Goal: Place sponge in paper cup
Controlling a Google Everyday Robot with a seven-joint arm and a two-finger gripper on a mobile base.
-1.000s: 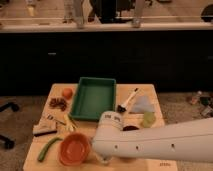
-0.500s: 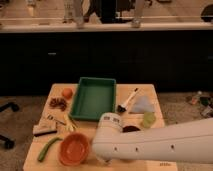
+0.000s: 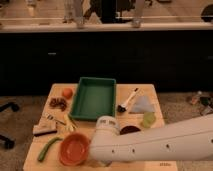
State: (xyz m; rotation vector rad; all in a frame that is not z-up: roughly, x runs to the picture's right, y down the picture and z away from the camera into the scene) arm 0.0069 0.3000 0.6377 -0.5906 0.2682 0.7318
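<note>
Left end of table (image 3: 56, 90): flat pale block (image 3: 45, 131), green pod (image 3: 48, 148), orange bowl (image 3: 74, 149). Centre: green tray (image 3: 94, 97). Arm (image 3: 150, 145) comes in from the right along the front edge. The gripper is hidden past the wrist joint beside the bowl, so I can't tell its state. Right of tray: brush (image 3: 127, 100) and pale cloth (image 3: 143, 105). The sponge (image 3: 148, 119) is probably the yellow-green lump just behind the arm, not certain. Can't pick out the paper cup. Expect the sponge to be light, soft and grippy. Pinch mid-body across the narrow sides with a modest squeeze. It'll likely spring back on release.
</note>
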